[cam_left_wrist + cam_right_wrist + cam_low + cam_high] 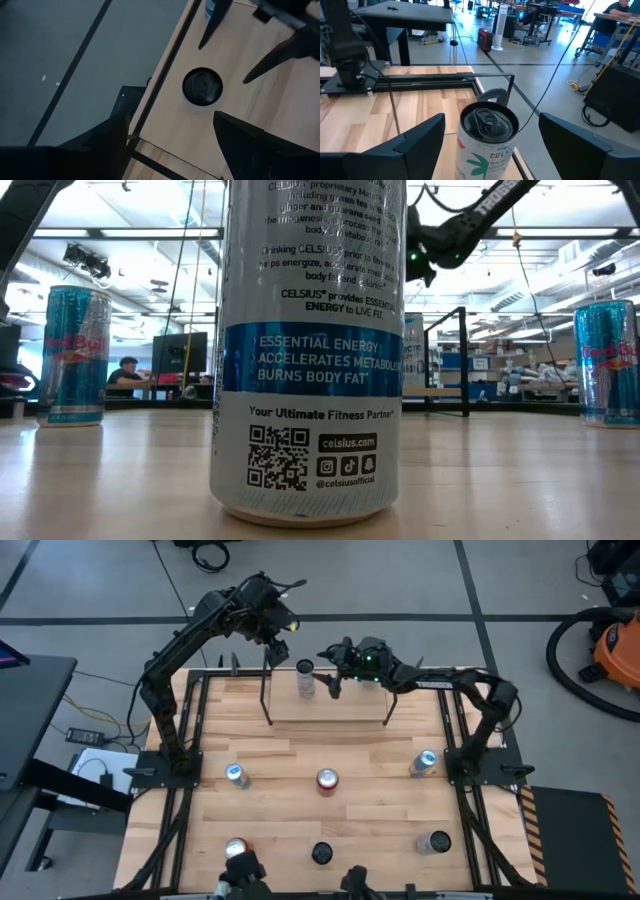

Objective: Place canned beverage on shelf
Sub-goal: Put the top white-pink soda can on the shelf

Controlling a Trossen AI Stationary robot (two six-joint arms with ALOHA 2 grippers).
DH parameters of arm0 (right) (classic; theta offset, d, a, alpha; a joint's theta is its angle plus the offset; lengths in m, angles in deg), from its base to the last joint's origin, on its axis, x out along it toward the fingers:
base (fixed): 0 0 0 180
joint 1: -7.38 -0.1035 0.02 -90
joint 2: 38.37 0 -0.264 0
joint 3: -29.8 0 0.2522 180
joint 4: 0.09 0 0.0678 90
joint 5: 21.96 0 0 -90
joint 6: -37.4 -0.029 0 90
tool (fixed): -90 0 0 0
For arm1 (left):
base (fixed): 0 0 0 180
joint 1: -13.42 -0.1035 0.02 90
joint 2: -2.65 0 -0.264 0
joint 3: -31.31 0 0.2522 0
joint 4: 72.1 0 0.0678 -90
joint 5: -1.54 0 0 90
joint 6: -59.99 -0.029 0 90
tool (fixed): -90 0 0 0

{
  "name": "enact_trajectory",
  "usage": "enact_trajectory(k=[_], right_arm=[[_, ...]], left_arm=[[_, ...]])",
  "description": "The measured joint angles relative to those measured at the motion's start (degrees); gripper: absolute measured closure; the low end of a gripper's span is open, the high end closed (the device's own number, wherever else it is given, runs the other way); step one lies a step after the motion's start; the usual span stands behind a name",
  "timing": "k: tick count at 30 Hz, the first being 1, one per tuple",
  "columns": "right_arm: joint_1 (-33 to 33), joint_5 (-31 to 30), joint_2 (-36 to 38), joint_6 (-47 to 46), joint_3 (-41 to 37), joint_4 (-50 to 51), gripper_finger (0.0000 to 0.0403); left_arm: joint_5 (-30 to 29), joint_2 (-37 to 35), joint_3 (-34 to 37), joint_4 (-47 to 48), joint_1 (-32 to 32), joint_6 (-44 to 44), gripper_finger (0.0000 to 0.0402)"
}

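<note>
White can (306, 679) stands at the shelf's (330, 708) far-left edge; both tools (276, 644) (330, 670) spread, apart from it.

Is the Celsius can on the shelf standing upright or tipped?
Upright. The Celsius can stands on the shelf with its lid facing up, between the open fingers of the right gripper, not clamped.

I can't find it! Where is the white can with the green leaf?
In the high view, the white can stands on the shelf, at its left end, beside the right end effector.
</note>
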Motion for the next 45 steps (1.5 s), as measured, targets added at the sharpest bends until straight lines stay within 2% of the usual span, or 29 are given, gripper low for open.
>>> enact_trajectory(k=[12,20,29,39,45], right_arm=[[-1.2,-1.8,-6.0,-1.4,0.1,-7.8,0.007],[-1.2,-4.4,-5.9,-1.4,0.1,-8.2,0.007],[-2.5,-4.2,-5.9,-1.4,0.1,-7.9,0.007],[-3.3,-10.3,-5.9,-1.6,0.1,-7.8,0.007],[-3.4,-10.4,-5.9,-3.0,0.1,-7.8,0.007]], left_arm=[[0.0,0.0,0.0,-0.3,0.0,0.1,0.0111],[0.0,0.0,0.0,-0.3,0.1,0.5,0.0111],[0.0,0.0,0.0,-0.3,0.1,0.5,0.0111],[0.0,0.0,0.0,-0.3,0.1,1.6,0.0111],[0.0,0.0,0.0,-0.3,0.1,1.6,0.0111]])
